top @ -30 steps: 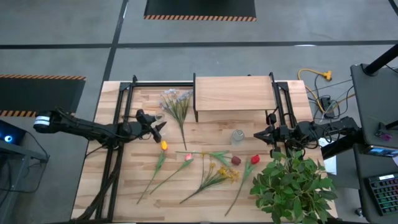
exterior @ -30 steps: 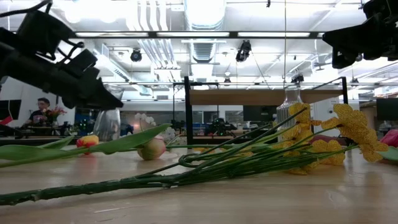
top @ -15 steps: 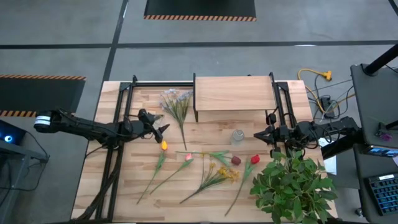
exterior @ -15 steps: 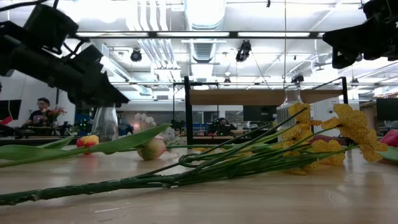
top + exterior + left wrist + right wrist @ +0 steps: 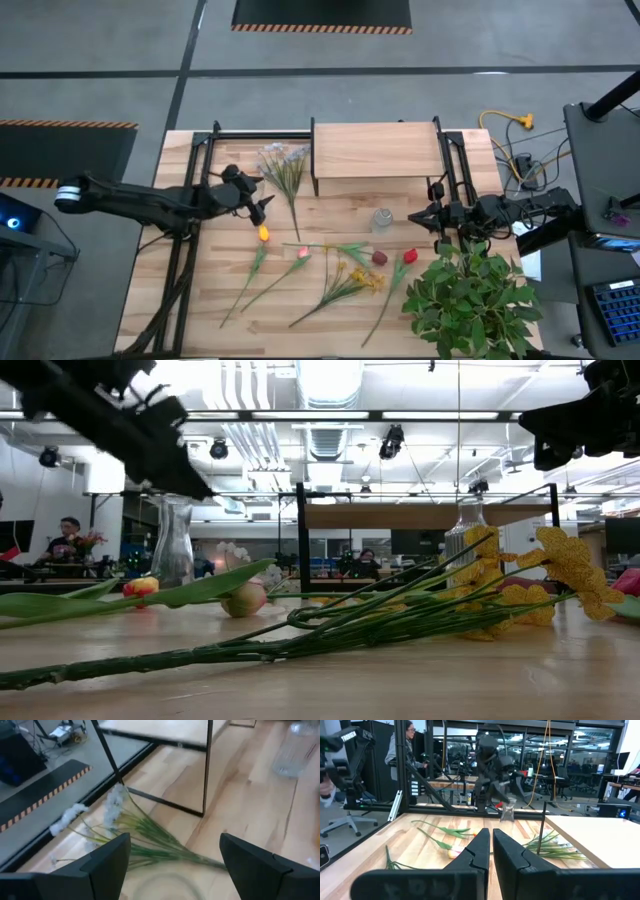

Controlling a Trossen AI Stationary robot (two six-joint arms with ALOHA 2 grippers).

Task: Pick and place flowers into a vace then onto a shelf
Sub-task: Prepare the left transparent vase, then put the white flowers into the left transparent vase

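The plank tabletop (image 5: 330,300) carries the flowers (image 5: 320,265) and a leafy plant (image 5: 470,295) at its near right corner. Grey floor with hazard-striped mats surrounds it, and in the low view an open workshop with ceiling lights lies beyond, a person (image 5: 68,540) seated far off.

The left end effector (image 5: 258,203) hangs above the tabletop with its fingers (image 5: 107,865) spread wide and nothing between them. A yellow tulip (image 5: 264,233) lies just nearer than it, and the other stems fan out nearer still and to its right. The white sprigs (image 5: 112,812) lie just ahead of and below it, their heads toward the table's far edge, left of the shelf (image 5: 377,150), which stands beyond and to its right.

The right end effector (image 5: 418,215) waits clenched and empty, with the glass vase (image 5: 382,219) just to its left and the shelf farther off.

In the low view both arms are cut off by the upper edge, and the vase there is a faint outline.
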